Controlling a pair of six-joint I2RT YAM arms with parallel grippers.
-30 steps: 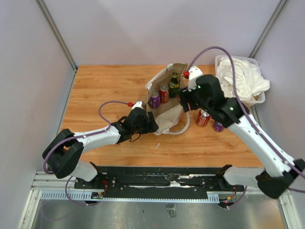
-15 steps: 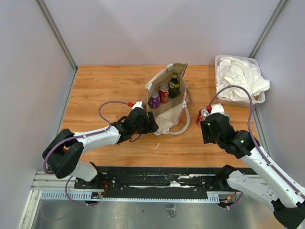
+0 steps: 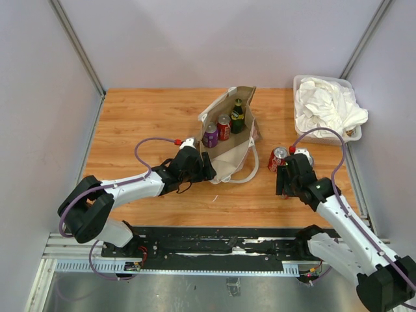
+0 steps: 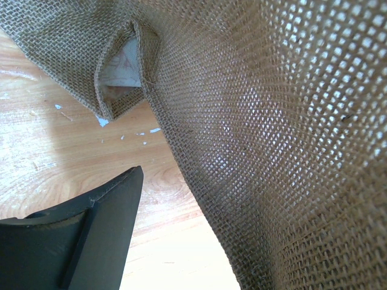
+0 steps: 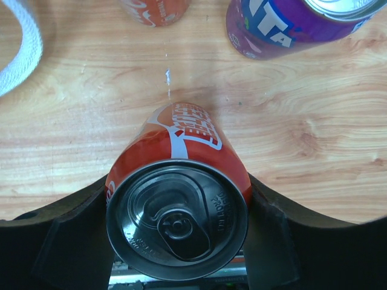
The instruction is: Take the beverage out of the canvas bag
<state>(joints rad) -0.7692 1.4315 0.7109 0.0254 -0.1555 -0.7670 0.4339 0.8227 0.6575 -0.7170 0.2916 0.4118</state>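
Wooden table (image 3: 143,117) carries everything in the top view.

Canvas bag (image 3: 242,96): tan, open at the top, mid-table, slumped toward the near edge, its white rope handle (image 3: 247,174) lying on the wood at the near right.

Clear plastic bin (image 3: 323,78) at the far right corner, full of white cloth (image 3: 325,104), well apart from the bag.

Left gripper (image 3: 207,170) sits at the bag's near corner. The left wrist view shows coarse weave across most of the frame and one black finger (image 4: 78,235) below it over bare wood. The second finger is not visible, but this claw is spread.

Right gripper (image 3: 285,184) is right of the bag, low over the table. Its fingers press both sides of an orange-red can (image 5: 181,151), which is upright with the pull-tab end facing the wrist camera.

Inside the bag, in a row: dark green bottle (image 3: 238,117), red can (image 3: 223,127), purple can (image 3: 210,135).

Outside the bag, just beyond the held can: a second red can (image 3: 278,158) and a purple Fanta can (image 5: 290,24), both standing on the wood.
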